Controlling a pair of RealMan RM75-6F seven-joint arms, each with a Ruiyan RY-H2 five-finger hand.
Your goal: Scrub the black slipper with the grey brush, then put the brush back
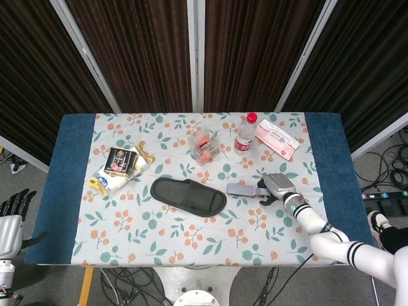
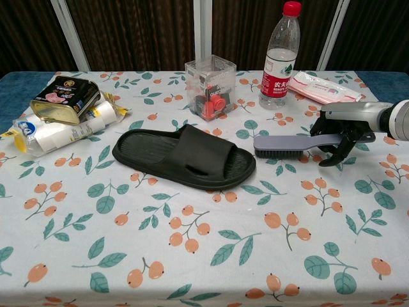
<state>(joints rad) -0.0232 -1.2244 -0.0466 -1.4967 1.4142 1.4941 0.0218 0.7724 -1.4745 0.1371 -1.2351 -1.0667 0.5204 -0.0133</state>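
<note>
Lying just right of the black slipper, the grey brush points its bristled head at the toe. Its handle end is grasped in the right hand. Off the table's left edge, the left hand hangs empty, fingers apart.

Dark slatted panels behind floral table.

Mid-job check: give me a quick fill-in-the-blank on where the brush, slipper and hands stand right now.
1. The grey brush is gripped by its handle in the ____ hand.
2. The brush's head points toward the black ____.
3. The left hand hangs off the table's edge, holding ____.
4. Behind the brush stands a bottle with a ____ cap.

Missing words: right; slipper; nothing; red
</note>
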